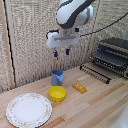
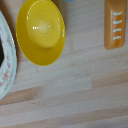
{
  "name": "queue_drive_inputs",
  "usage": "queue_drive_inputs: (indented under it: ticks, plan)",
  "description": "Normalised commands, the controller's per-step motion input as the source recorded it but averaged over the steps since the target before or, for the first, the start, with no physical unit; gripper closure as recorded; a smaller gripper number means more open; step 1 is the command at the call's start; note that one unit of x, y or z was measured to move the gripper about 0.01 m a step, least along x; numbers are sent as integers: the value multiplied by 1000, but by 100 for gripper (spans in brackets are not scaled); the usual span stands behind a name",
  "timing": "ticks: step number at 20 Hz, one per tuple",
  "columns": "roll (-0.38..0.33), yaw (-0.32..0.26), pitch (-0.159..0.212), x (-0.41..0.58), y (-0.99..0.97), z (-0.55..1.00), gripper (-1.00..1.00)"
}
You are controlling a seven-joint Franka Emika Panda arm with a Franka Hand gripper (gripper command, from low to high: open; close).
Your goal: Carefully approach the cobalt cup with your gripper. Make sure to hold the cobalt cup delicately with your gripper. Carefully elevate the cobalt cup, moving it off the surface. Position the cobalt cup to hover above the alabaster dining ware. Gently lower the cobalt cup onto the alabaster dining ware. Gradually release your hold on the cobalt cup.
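Pincer [image 1: 61, 52] was held spread and empty, high above the cobalt cup [image 1: 57, 77]. Yellow bowl [image 1: 57, 93] touched the cup at 6 o'clock; it could be knocked during transfer toward the plate [image 1: 28, 109] at 7.

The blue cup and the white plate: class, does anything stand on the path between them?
The yellow bowl sits on the table just in front of the blue cup, partly between it and the white plate. A lifted carry should pass over it. The end effector hangs above the cup with nothing between.
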Motion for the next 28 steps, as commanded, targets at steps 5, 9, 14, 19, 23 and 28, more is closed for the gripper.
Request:
queue_drive_inputs:
  ticks: [5,9,14,19,23,28]
  plan:
    - [9,-7,40,479,-473,-49,-100]
    - [0,2,26,435,-447,-68,-100]
    - [-8,0,68,240,-254,-158,-100]
    - [-46,0,90,283,-153,-318,-100]
    - [-42,16,57,410,-176,-316,-100]
    - [-45,29,61,358,-165,-311,-100]
